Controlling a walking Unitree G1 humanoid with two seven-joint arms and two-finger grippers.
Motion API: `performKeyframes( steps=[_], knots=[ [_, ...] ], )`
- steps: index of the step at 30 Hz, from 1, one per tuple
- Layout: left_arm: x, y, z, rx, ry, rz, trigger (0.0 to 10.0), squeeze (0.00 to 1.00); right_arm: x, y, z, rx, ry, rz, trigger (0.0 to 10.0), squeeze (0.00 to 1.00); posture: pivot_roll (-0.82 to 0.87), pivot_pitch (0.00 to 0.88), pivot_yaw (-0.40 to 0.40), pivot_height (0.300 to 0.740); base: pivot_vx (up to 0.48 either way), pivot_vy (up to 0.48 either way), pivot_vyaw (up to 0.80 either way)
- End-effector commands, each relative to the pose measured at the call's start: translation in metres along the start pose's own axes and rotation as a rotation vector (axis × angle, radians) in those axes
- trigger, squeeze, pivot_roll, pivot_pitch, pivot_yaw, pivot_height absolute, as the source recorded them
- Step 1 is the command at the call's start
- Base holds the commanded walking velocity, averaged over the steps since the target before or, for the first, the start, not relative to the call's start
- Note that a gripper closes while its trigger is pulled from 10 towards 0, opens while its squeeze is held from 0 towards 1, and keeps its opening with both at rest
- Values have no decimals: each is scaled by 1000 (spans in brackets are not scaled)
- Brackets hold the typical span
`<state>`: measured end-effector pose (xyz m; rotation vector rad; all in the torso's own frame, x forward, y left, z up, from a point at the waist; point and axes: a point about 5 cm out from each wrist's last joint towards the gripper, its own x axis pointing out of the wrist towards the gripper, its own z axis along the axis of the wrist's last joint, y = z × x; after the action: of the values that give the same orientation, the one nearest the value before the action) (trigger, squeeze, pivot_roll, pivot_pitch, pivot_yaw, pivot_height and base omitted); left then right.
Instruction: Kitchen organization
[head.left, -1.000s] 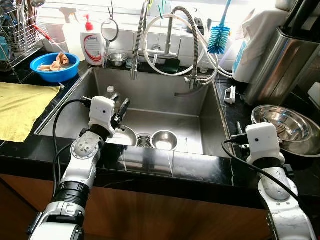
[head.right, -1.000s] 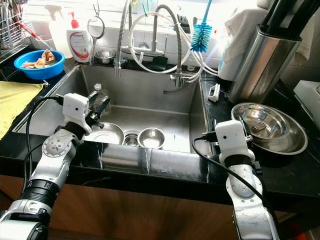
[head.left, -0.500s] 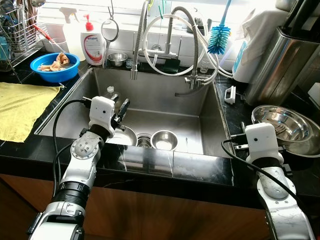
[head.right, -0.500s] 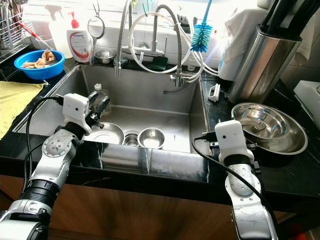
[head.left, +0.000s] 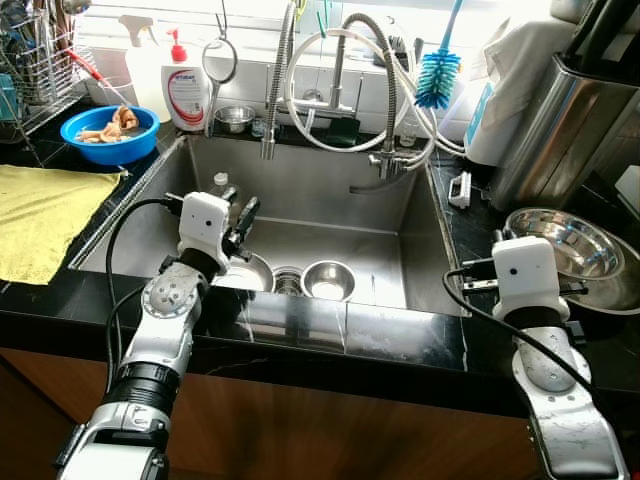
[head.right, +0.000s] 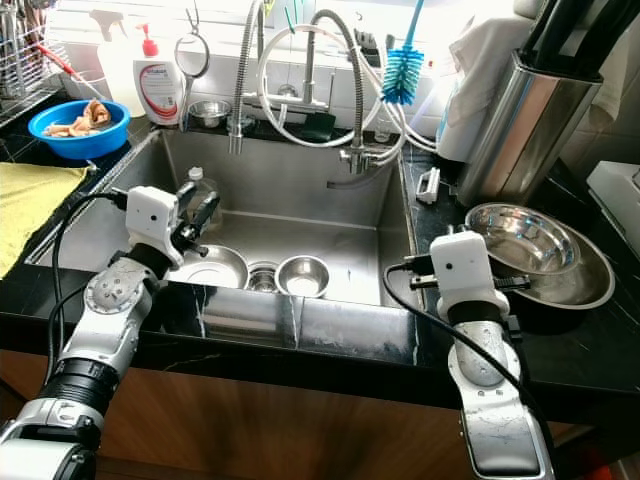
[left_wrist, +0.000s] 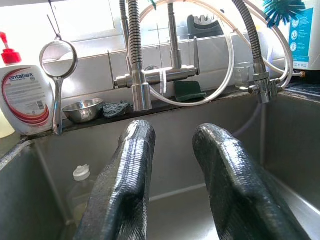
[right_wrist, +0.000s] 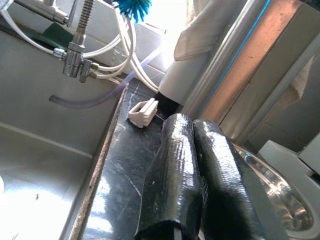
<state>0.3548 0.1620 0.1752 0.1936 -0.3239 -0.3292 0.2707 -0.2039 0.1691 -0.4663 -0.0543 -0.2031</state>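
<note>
Black stone worktop (head.left: 330, 325) framed a steel sink (head.left: 300, 205) where a small bowl (head.left: 328, 279) and a plate (head.left: 245, 272) waited unsorted. Beside them the left gripper (left_wrist: 172, 165) hovered, fingers parted, empty. The right gripper (right_wrist: 192, 175), fingers pressed together, hung near nested steel bowls (head.left: 585, 255). Organizing looked barely begun; a blue bowl (head.left: 108, 132) and yellow cloth (head.left: 40, 215) remained.

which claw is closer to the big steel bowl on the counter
The right. The right claw sits over the counter just beside the big steel bowl, fingers together. The left claw is across the sink, open above its basin.
</note>
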Motion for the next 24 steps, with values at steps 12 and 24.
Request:
performKeyframes(
  steps=[12,24],
  knots=[
    [5,-1,4,11,-14,-13,10000,0,4,-9,16,9,-66,-82,10000,0,95,0,-65,740,0,0,0],
    [4,0,5,8,-17,-9,10000,0,5,-15,43,-15,-227,-168,10000,0,97,0,-65,740,0,0,0]
  ],
)
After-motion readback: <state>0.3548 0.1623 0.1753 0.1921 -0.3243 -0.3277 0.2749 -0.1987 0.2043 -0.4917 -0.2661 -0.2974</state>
